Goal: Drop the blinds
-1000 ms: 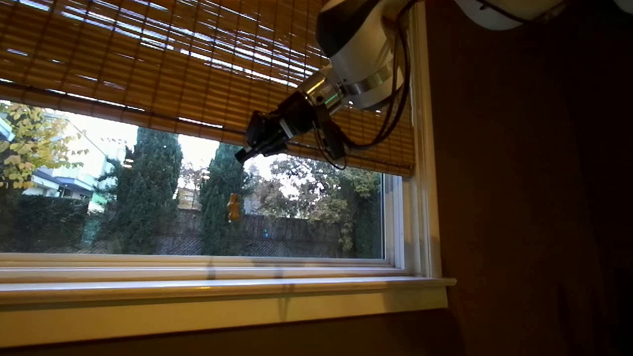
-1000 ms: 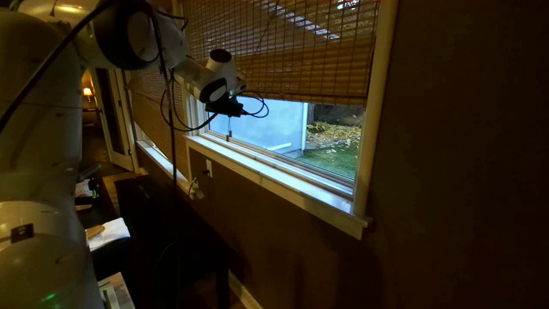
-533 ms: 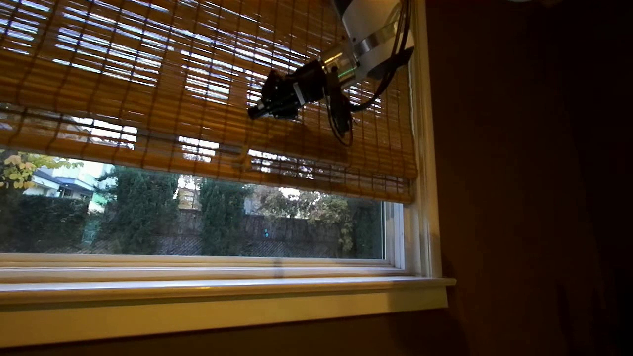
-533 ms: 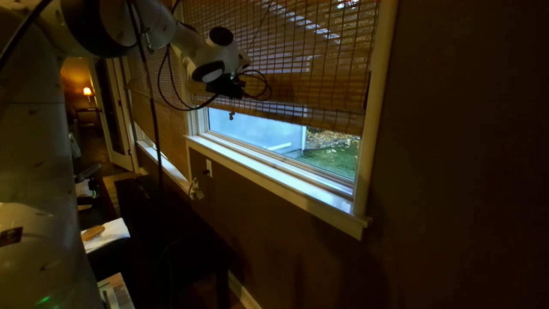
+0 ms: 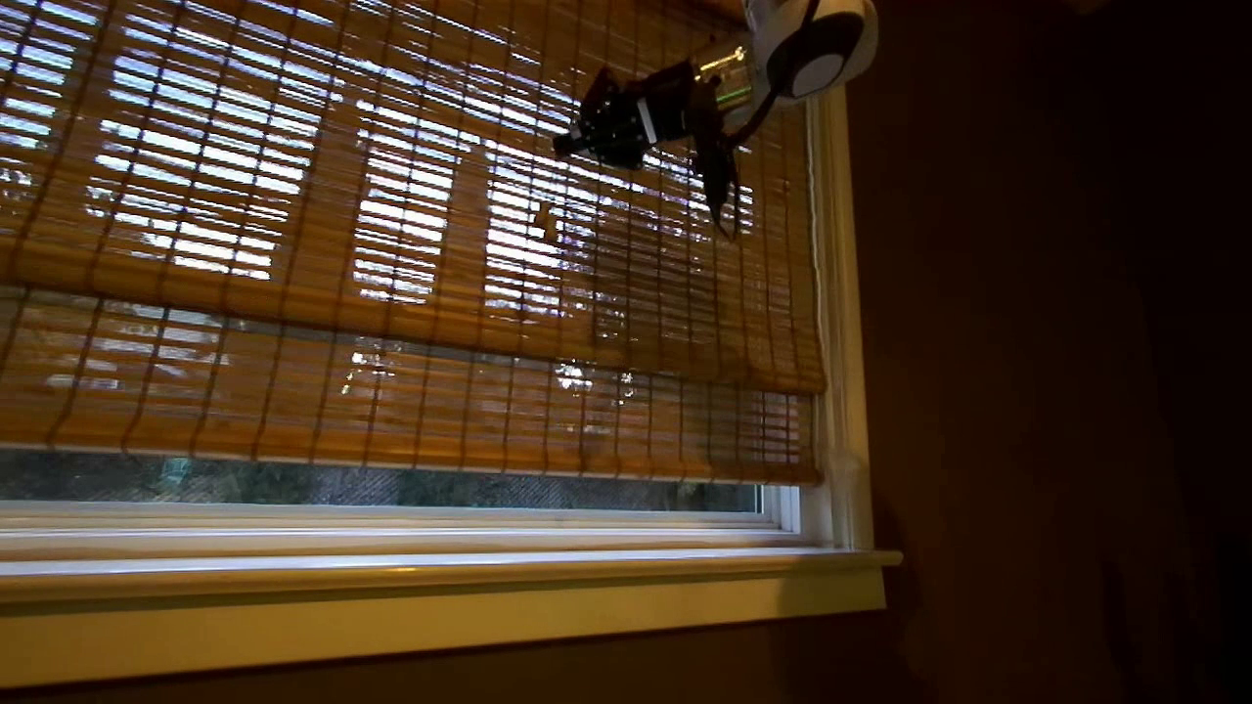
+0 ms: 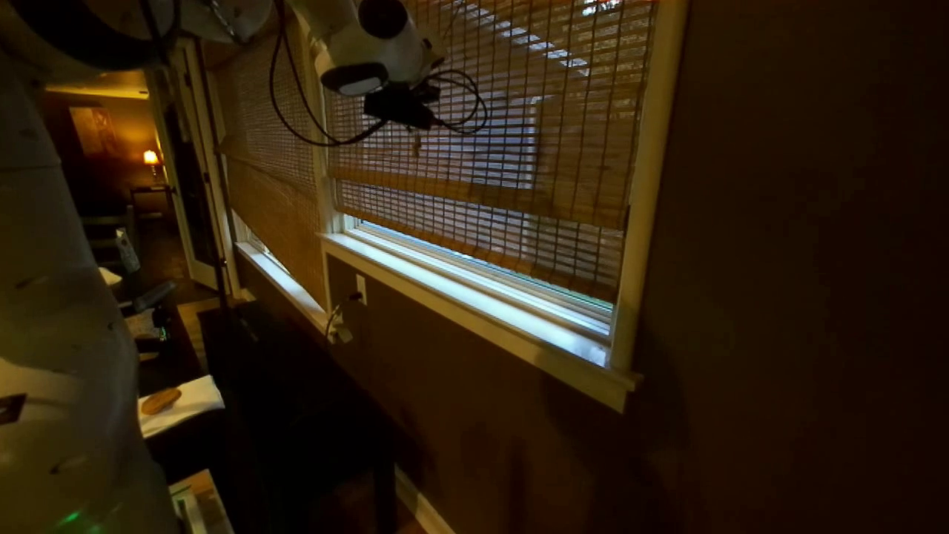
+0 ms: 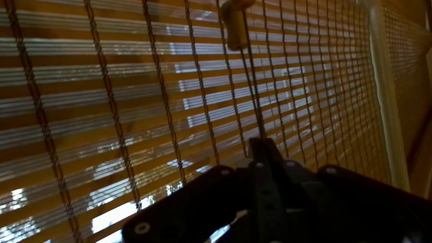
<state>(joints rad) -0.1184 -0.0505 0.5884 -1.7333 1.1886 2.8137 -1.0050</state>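
Note:
The blinds [image 5: 323,391], a brown woven shade of thin slats, cover most of the window in both exterior views [image 6: 563,148]. Their bottom edge hangs a little above the sill, with a narrow strip of glass below. They fill the background of the wrist view [image 7: 118,84]. My gripper [image 5: 565,145] is high in front of the blinds. In the wrist view its fingertips [image 7: 265,145] are closed on a thin double pull cord [image 7: 251,81]. A small tan wooden toggle [image 7: 234,28] is on the cord and hangs below the fingers in an exterior view [image 5: 546,223].
The pale window sill [image 5: 469,565] and window frame [image 5: 846,391] border the blinds. A second shaded window [image 6: 274,178] is beside it. A dark table [image 6: 296,400] stands below. Loose cables [image 6: 467,104] loop from the wrist.
My gripper has moved up and toward the window's frame side, with the toggle rising below it. The blinds' bottom edge has come down from mid-window to near the sill.

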